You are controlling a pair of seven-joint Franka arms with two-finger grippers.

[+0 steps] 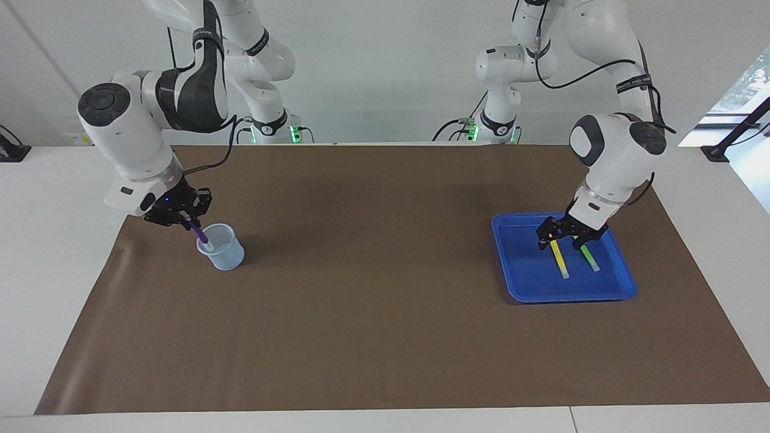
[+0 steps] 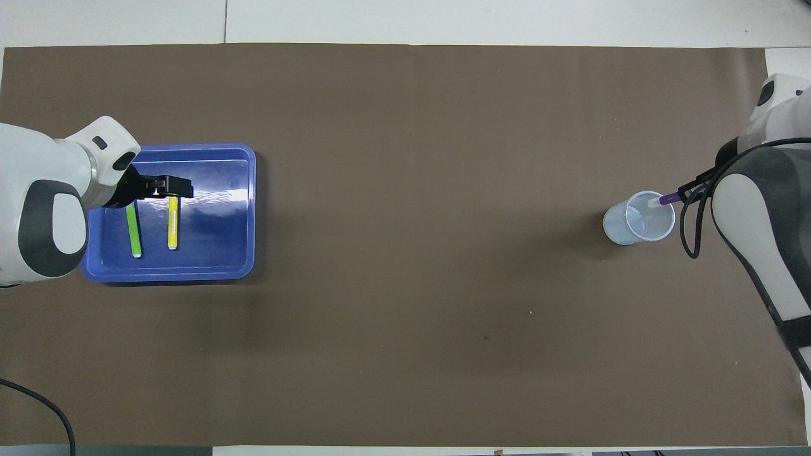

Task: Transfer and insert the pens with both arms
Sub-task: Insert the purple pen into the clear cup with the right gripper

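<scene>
My right gripper [image 1: 187, 221] is shut on the purple pen [image 1: 201, 236], held steeply tilted with its pale cap end down inside the mouth of the pale blue cup [image 1: 222, 248]. From overhead the purple pen [image 2: 663, 199] pokes over the rim of the cup [image 2: 637, 221], and the arm hides most of the right gripper [image 2: 685, 190]. My left gripper [image 1: 565, 236] hangs open low over the blue tray [image 1: 517, 282]. Its fingers stand over the nearer ends of the yellow pen [image 1: 559, 257] and the green pen [image 1: 588, 257], which lie side by side in the tray [image 2: 209, 269].
A brown mat [image 1: 373, 313] covers the table. The cup stands on it toward the right arm's end, the tray toward the left arm's end. White table edge [image 1: 54, 240] borders the mat.
</scene>
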